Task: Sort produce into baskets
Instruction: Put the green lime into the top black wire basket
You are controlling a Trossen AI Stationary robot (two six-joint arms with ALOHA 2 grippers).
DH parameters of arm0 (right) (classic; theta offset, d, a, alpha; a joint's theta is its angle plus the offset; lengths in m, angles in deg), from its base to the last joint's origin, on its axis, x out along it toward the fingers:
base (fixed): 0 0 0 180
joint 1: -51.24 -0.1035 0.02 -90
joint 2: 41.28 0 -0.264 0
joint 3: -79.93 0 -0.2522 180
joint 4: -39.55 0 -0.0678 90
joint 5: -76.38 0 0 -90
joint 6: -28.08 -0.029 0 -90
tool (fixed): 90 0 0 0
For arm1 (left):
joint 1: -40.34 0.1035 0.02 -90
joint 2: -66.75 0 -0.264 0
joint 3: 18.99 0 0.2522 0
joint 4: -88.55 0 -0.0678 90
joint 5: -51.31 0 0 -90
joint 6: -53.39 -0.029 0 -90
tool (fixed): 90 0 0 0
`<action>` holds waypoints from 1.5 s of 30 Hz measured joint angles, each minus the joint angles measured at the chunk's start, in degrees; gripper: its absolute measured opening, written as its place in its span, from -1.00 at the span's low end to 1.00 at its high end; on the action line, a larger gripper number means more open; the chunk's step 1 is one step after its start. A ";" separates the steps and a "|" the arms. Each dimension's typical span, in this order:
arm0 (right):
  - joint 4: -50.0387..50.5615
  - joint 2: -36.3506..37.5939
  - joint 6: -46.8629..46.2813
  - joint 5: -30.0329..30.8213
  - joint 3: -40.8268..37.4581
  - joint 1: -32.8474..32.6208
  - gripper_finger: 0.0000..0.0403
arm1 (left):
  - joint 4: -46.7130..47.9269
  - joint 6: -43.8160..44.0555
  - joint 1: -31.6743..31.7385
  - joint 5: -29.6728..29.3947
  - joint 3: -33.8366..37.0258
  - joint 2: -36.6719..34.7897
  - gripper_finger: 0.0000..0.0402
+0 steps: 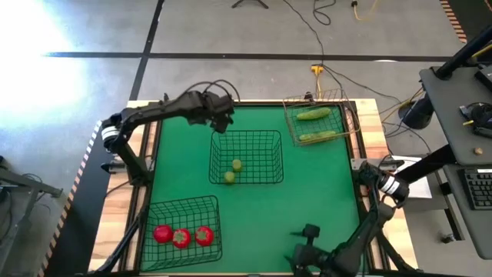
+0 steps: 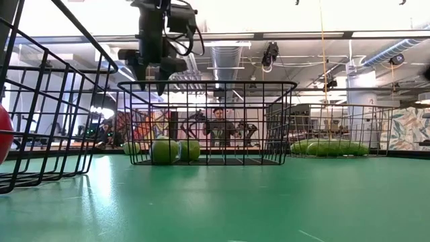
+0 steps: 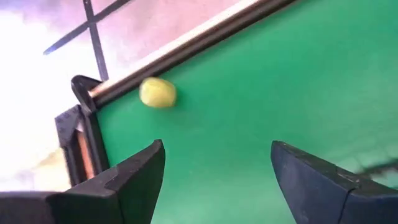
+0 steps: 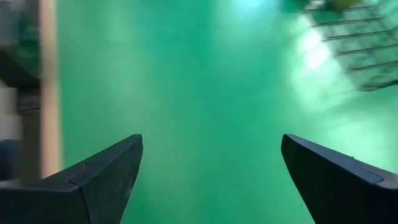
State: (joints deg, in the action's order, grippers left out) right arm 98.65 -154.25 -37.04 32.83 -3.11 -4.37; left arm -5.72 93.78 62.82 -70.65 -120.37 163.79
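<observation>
— While the left claw (image 1: 217, 123) hangs spread wide and empty over the far edge of the middle basket (image 1: 247, 156), what sits inside that one?
— Two pale green fruits (image 1: 233, 171), close together near its left side. A third pale fruit (image 3: 157, 93) lies loose on the green table (image 1: 307, 200), against the raised rim at a corner.
— And the others?
— Three red tomatoes (image 1: 183, 236) sit in a row in the near-left dark basket (image 1: 181, 231). Two cucumbers (image 1: 315, 125) lie in the tan basket (image 1: 321, 119) at the far right.
— The right claw (image 4: 208, 171)?
— Low at the table's near edge, spread wide, gripping nothing.
</observation>
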 joint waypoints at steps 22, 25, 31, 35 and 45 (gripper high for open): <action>11.79 11.54 9.22 -0.03 -6.42 8.11 0.87 | -1.79 -3.33 21.73 20.35 -0.62 9.26 0.32; 11.51 14.58 9.60 -0.13 -9.23 8.93 0.87 | -1.50 -4.23 24.10 22.65 -0.62 10.94 0.32; 10.89 20.66 10.52 -0.18 -15.40 11.19 0.87 | -1.82 -6.22 29.04 26.53 -1.56 11.65 0.32; 7.40 24.97 11.97 -0.16 -20.64 13.28 0.87 | -2.05 -6.28 31.69 27.80 -1.54 11.67 0.32; -9.22 33.66 21.68 -4.44 -31.65 18.12 0.87 | -4.36 -6.90 36.15 29.90 -1.50 11.67 0.31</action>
State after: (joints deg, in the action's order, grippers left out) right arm 89.43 -120.60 -15.36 28.39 -34.76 13.75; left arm -10.08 86.88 98.97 -40.76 -121.87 175.46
